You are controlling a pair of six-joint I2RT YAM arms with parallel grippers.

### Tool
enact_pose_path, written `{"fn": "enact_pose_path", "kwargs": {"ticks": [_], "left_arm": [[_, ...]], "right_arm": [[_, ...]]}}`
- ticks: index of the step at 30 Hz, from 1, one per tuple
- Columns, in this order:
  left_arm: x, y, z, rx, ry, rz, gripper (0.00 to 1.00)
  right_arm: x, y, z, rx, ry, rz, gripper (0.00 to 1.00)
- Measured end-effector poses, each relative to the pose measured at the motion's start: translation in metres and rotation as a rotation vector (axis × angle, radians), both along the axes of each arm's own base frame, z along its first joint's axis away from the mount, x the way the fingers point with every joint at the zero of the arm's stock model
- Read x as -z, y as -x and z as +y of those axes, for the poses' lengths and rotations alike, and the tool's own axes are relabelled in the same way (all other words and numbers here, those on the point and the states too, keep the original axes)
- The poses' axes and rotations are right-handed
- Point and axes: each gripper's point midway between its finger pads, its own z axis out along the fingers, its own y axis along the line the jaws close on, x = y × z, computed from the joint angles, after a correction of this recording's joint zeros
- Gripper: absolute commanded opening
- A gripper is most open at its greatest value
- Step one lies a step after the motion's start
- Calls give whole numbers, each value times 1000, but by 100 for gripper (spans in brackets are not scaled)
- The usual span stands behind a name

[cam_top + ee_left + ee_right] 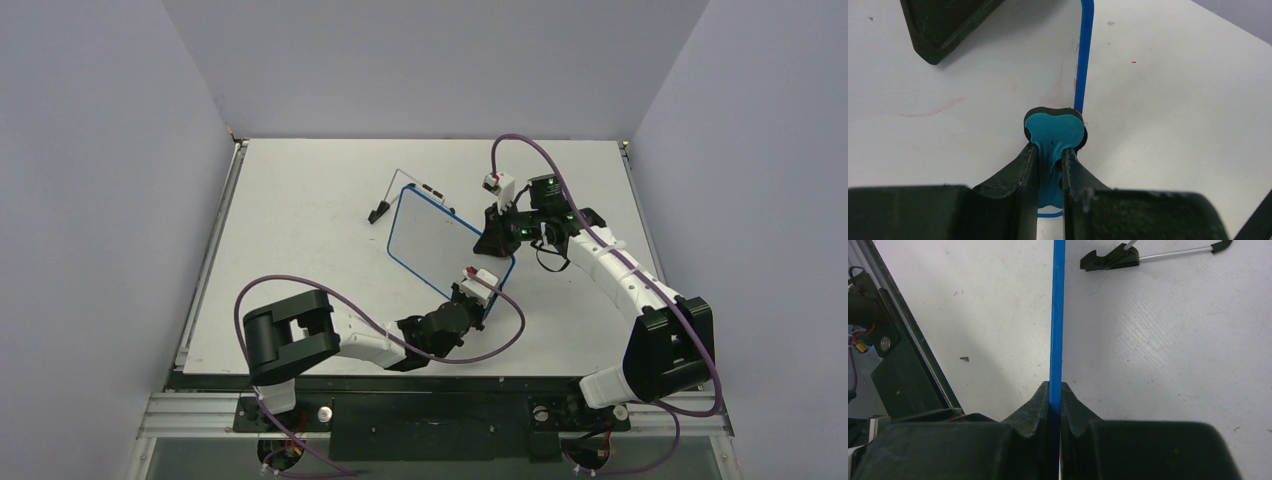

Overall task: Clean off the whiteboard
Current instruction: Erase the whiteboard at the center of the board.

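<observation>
whiteboard [445,238] sits mid-counter [300,270], nearer the right edge, turned askew. right end effector [1055,390] clamped on its blue rim. left end effector [1050,156] pinched on blue-black eraser [1054,130], at the board's near corner beside the rim. faint red smears [928,111] on the surface. wire stand [398,190] at the far corner.

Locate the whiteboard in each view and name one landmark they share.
Top external: whiteboard at picture centre, lying angled.
Left wrist: fills the left half, beyond the eraser pinched by the left gripper.
Right wrist: edge-on, a vertical line at centre, pinched by the right gripper.
Shared landmark: its blue rim.
</observation>
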Motion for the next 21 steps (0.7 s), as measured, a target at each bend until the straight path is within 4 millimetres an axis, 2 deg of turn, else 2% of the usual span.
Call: {"fn": "enact_pose_path", "kwargs": {"ticks": [2,7,10,14,16,18,21], "left_arm": [[-3,-5,2,-13,1,-6,0],[-1,-2,2,-15,-5,-10,0],[11,4,8,-14,-25,-2,0],[50,17,40,-22,-93,35,0],[62,21,61,-35,-130,47,0],[56,21,72,-50,-118,44,0],[23,13,73,-67,-26,19,0]], "right_arm": [[0,0,0,0,0,0,0],[0,0,0,0,0,0,0],[1,1,0,-1,1,4,0],[1,2,0,-2,1,8,0],[1,2,0,-3,1,9,0],[1,3,0,-4,1,10,0],[1,3,0,-5,0,12,0]]}}
